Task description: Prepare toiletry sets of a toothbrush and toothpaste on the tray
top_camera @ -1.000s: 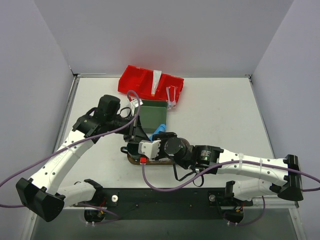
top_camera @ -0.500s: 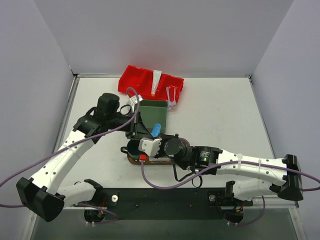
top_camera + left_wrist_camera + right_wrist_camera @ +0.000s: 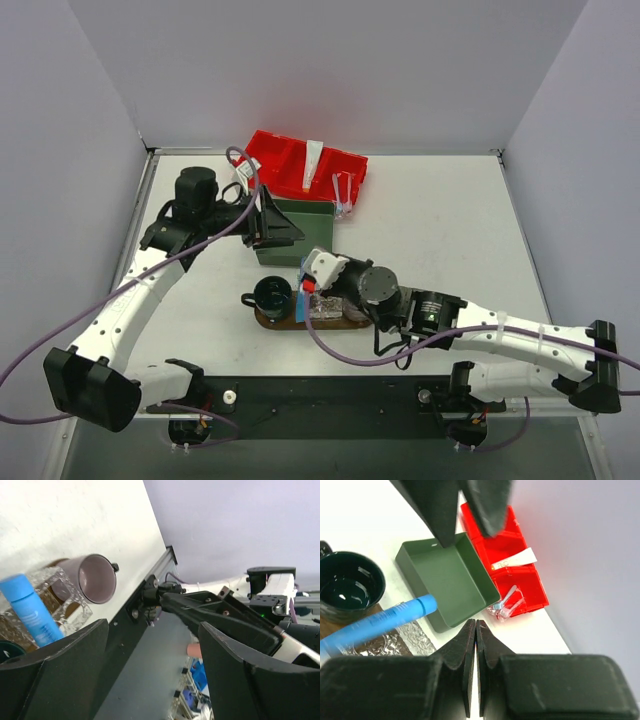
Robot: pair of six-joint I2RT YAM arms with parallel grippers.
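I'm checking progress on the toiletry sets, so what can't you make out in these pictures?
Top view: the right arm covers part of the tray.
Right wrist view: the toothbrushes are too small and wrapped to count.
Left wrist view: the blue tube has its lower end behind the left end effector.

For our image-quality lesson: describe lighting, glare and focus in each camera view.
Top external: even, soft light, faint shadows, everything sharp. Left wrist: scene tilted; left gripper dark and soft near the lens, blue tube crisper. Right wrist: glare spots inside the dark green mug; right gripper underexposed.
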